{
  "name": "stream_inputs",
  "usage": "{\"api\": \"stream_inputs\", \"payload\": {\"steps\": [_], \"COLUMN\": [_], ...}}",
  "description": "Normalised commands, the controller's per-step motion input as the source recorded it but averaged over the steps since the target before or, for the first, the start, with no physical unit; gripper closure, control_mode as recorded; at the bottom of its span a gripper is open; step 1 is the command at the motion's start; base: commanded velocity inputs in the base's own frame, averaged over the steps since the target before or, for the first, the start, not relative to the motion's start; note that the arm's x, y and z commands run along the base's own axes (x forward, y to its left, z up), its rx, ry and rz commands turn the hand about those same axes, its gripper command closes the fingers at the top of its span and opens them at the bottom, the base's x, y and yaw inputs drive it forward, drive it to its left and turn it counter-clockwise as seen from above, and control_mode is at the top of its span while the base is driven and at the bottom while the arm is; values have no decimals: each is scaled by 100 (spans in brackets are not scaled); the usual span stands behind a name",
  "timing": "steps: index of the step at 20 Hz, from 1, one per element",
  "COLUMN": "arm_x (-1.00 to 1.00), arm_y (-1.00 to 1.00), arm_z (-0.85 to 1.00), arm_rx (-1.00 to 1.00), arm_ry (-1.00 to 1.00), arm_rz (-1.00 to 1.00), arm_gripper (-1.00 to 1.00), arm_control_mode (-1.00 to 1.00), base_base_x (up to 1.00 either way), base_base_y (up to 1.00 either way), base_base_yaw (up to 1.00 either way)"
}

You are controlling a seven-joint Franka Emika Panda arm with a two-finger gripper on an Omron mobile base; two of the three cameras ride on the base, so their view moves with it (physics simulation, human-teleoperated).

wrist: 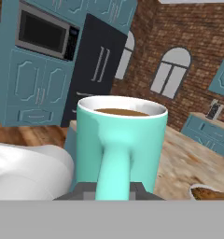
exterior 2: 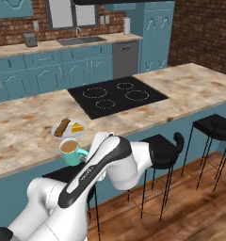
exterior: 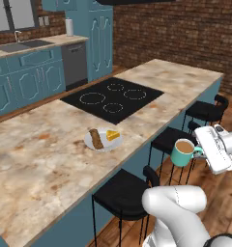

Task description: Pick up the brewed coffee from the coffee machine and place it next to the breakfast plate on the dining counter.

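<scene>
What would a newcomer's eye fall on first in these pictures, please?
The teal mug of coffee, held by its handle in the gripper off the counter's stool side. Then the plate near that edge, and the black cooktop beyond it.

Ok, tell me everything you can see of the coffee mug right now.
The mug is small, teal-green and glossy like glazed ceramic, with a white inner rim and light brown coffee nearly to the top. It sits upright, held in the air by its side handle, on which the tool is shut. It hangs off the edge of the dining counter, over the black stools, not touching the stone. The breakfast plate lies on the counter nearby, apart from it.
</scene>
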Motion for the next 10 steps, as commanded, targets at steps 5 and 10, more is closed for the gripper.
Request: {"api": "stream_inputs", "payload": {"steps": [5, 10], "arm_x": [0, 0], "arm_y": [0, 0], "arm_z": [0, 0], "arm_rx": [0, 0], "arm_ry": [0, 0], "arm_rz": [0, 0], "arm_gripper": [100, 100], "arm_control_mode": [100, 100], "base_base_x": [77, 76], "base_base_y": [-59, -57], "base_base_yaw": [70, 71]}}
